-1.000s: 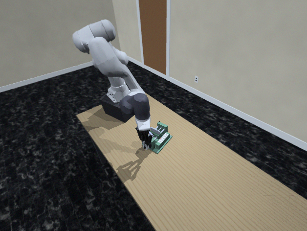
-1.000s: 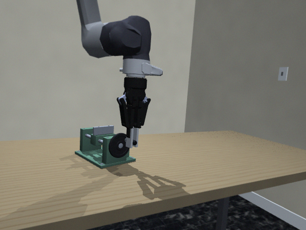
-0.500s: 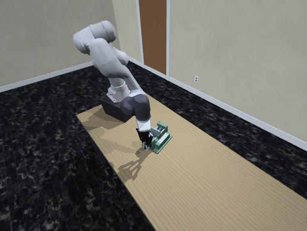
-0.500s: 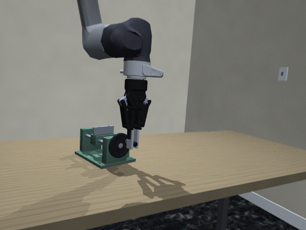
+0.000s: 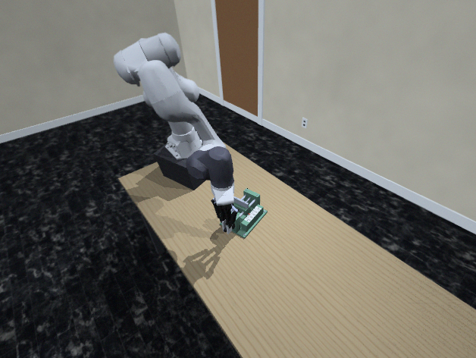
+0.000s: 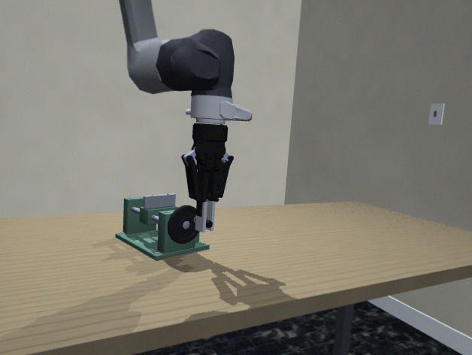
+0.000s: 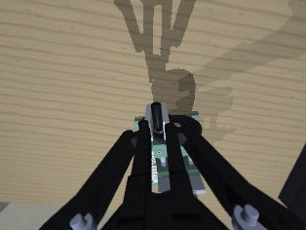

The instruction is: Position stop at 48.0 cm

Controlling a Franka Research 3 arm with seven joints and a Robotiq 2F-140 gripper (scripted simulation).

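Note:
A green stop fixture (image 5: 249,217) (image 6: 143,223) stands on the wooden table (image 5: 308,269) (image 6: 305,244). It has a grey stop block (image 6: 159,199) on a lead screw and a black handwheel (image 6: 183,229) on its front end. The wheel's black crank handle (image 7: 157,117) (image 6: 208,223) sticks out at the wheel's right side. My gripper (image 6: 205,225) (image 5: 229,227) (image 7: 157,110) points straight down and is shut on this handle. A scale with a red mark (image 5: 254,212) runs along the green base; its numbers are too small to read.
The robot's dark base (image 5: 174,169) sits at the far end of the table. The table's left edge (image 5: 169,249) lies well away from the fixture. A dark floor (image 5: 76,230) surrounds the table, and walls with a door (image 5: 238,54) lie behind.

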